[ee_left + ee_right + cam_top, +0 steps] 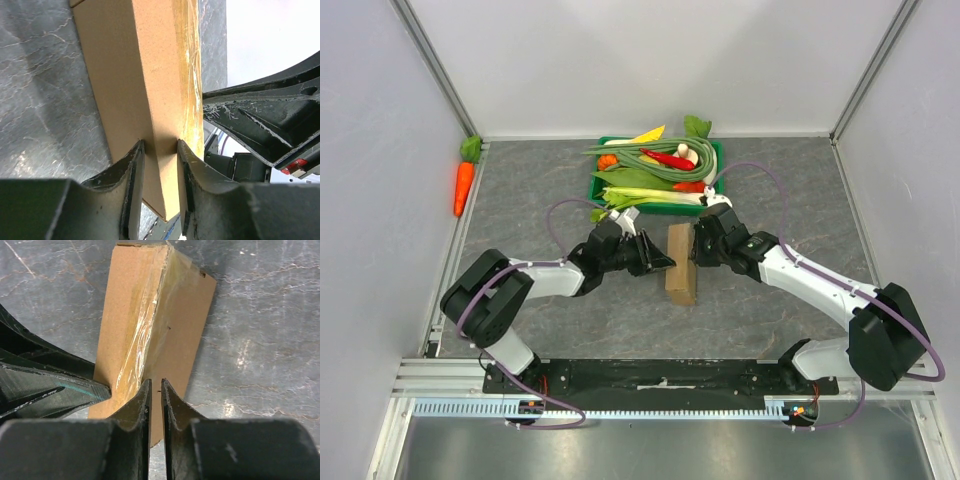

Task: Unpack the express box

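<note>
My left claw (160, 146) is clamped on one edge of the small plain brown cardboard carton (680, 265), which lies on the grey marbled surface (790, 190) btwn both arms. My right claw (155, 386) is v. narrow over its taped side (gripping anything? can't tell).

Black-and-white arms (820, 285), purple cables (750, 164), scuffed black jaws

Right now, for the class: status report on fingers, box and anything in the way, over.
Left fingers apart on box edge, grip unclear. Right fingers near shut at box, grip unclear. Box taped, closed. Tray behind, not blocking.
</note>
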Tool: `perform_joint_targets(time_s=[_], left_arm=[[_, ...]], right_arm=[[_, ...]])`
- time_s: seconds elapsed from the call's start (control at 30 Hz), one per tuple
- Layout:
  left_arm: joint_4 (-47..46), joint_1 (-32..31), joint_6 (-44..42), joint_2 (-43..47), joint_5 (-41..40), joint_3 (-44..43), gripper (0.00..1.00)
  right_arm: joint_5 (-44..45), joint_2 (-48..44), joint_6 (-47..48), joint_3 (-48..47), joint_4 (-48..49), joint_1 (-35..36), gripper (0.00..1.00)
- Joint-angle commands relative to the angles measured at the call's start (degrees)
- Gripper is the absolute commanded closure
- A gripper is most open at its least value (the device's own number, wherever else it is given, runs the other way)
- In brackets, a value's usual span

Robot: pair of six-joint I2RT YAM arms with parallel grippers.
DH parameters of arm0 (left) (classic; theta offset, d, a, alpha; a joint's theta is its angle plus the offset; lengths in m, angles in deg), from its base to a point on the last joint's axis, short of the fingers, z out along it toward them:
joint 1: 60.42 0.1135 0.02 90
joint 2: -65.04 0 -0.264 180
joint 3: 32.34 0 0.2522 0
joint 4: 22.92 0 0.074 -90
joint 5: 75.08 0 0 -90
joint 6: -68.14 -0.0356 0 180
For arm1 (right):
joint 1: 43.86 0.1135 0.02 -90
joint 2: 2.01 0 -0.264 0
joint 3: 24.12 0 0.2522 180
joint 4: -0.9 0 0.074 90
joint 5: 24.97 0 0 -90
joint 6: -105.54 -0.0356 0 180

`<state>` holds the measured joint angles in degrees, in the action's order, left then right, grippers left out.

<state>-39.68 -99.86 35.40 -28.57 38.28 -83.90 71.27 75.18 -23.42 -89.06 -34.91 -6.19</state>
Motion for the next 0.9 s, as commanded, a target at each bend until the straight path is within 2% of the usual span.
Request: perform_joint_targets(time_s=[0.0,0.2,0.4,0.53,0.6,0.63,0.73,0.87], left_arm=[[5.0,0.6,-0.1,1.8,-4.5,4.3,0.66],[11.9,0.7,-2.7,5.6,-9.0,6.1,0.64],[19.9,0.7,-3.6,11.7,-16.5,7.6,0.63],[20.5,0.7,-4.0,18.9,-18.9,9.4,0.57],[19.2,0.7,-5.4,19.9,-17.0,9.3,0.53],[18.8,0.7,-5.9,20.0,-16.2,9.2,0.52],[18.4,0.6,-7.2,18.5,-13.4,7.4,0.46],[17.9,0.4,-8.0,11.9,-10.4,3.3,0.44]], right_arm=[[-2.5,-1.6,0.6,-2.7,3.8,0.4,0.82],[-3.3,0.2,1.0,-3.8,1.8,0.5,0.81],[-1.8,-0.5,1.8,-3.1,0.9,0.4,0.73],[-0.7,-1.1,4.2,-2.1,0.1,0.4,0.56],[0.6,-1.3,6.1,-1.3,-0.4,0.4,0.47],[1.4,-1.3,6.8,-1.0,-0.5,0.4,0.45],[3.9,-0.4,9.2,-0.6,-1.7,0.4,0.38],[4.4,2.0,11.2,-0.3,-2.6,0.4,0.32]])
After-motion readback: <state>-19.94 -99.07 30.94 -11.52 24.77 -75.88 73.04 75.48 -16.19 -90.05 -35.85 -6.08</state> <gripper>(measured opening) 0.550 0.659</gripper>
